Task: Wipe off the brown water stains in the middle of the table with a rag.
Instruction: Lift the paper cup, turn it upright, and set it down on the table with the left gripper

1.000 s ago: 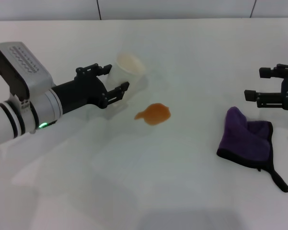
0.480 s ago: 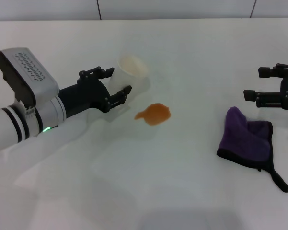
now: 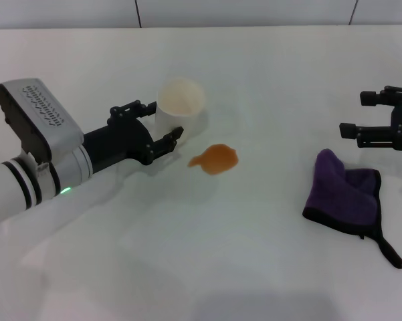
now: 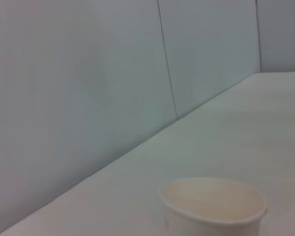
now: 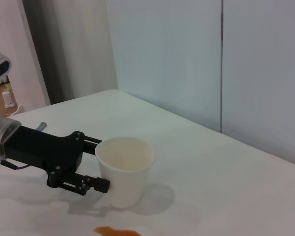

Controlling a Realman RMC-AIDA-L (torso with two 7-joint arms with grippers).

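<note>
White table (image 3: 267,80), plain and slightly glossy, backed by pale wall panels: my working surface.

Item: stain (image 3: 215,159). Orange-brown blotch with a short tail pointing left, at the table's middle. Untouched, so wiping has not begun.

Item: cup (image 3: 179,109). Whitish, upright, just far-left of the stain. I judge it stands clear enough not to block a wipe coming from the right.

Item: left gripper (image 3: 164,125). Reaches in from the left, jaws spread on either side of the cup. I read them as closed on it, with the near finger against it in the right wrist view, so I count it as holding the cup. Whether it is arriving or leaving, I cannot say.

Item: rag (image 3: 344,192). Purple, black-edged, rumpled into a peak, black tab trailing toward the near right. Lies at the right, well apart from the stain.

Item: right gripper (image 3: 355,115). Hangs just beyond the rag's far side, fingers wide apart, empty. I take that as ready for a pickup, which comes first.
</note>
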